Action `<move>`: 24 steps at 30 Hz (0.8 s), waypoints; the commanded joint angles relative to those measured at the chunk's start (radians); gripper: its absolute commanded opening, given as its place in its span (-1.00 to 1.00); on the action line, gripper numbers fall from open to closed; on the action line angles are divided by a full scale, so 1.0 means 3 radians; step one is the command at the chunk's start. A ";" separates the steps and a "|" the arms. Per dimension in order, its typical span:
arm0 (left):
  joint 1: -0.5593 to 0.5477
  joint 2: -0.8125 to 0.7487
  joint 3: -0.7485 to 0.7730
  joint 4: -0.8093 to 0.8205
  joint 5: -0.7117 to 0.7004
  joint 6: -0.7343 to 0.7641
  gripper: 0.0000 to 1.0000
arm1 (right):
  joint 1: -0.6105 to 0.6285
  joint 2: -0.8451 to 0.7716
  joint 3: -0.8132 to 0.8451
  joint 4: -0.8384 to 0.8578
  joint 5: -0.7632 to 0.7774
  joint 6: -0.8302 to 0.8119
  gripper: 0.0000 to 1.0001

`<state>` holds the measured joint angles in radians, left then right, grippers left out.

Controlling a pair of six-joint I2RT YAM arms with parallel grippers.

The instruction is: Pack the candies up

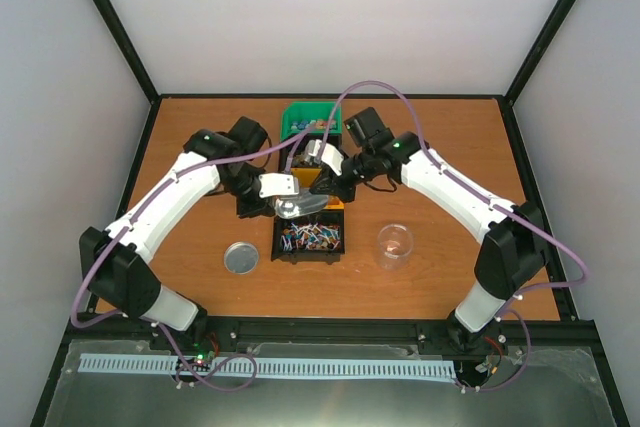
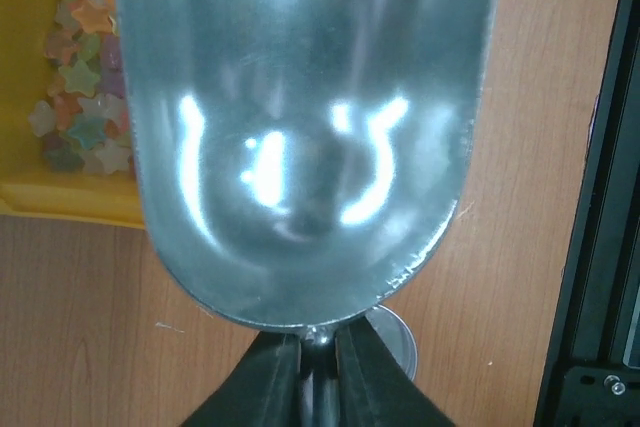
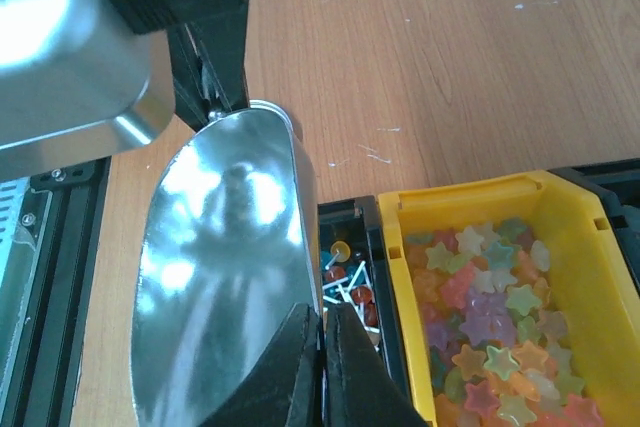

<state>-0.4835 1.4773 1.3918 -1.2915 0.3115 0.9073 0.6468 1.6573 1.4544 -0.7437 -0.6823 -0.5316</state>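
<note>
Quick pass: the left claw (image 2: 320, 349) is pinched narrow on the handle of the scoop (image 2: 300, 127), holding it bowl-up and roughly level above the bins; the bowl looks bare in both wrist views; the level hold is probably so anything dropped in doesn't roll out. The right claw (image 3: 322, 335) is fully closed, tips right at the scoop's front lip; can't tell if it pinches a sweet, the lip, or nothing; the placement reads as dropping into or steadying the scoop.

Where the task's things are: star candies (image 3: 490, 347), pastel, fill the yellow bin (image 3: 470, 192) just below the scoop; lollipops, red-blue-white, sit in the black bin (image 1: 277, 244) nearest the arms; the green bin (image 1: 295, 113) at the far end holds a few bits, too small to tell the kind. The bins sit in a row mid-table, likely so both arms reach them.

The clear cup (image 1: 395, 245) stands upright right of the black bin, apart from it, seemingly empty; likely the packing target. The round lid (image 1: 241, 257) lies flat left of the black bin, so the cup's mouth is free for filling.

Judgement: early in the task, nothing packed that I can see; the next move needs a loaded scoop carried level to the cup; the risk is small sweets spilling onto the table (image 1: 450, 147).
</note>
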 commanded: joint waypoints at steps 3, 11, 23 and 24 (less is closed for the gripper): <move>0.0065 -0.0019 0.0497 -0.0137 0.0405 -0.0269 -0.11 | -0.0171 -0.0048 0.0146 -0.0152 -0.0272 -0.0010 -0.94; 0.0772 -0.0470 0.0582 0.0302 0.1232 -0.0705 0.62 | -0.0692 -0.0482 -0.0027 0.0342 -0.1017 0.0307 -0.94; 0.0860 -0.1473 -0.0206 0.1203 0.2146 -0.0340 0.47 | -0.0787 -0.0823 -0.0236 0.0490 -0.1748 0.0525 -0.94; 0.0831 -0.1464 -0.0190 0.1227 0.2180 -0.0397 0.44 | -0.0786 -0.0845 -0.0281 0.0538 -0.1774 0.0538 -0.95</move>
<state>-0.2195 1.0008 1.3018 -0.9348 0.8036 0.7078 0.4149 1.4414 1.4166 -0.6483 -1.1172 -0.4191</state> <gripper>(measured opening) 0.759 0.034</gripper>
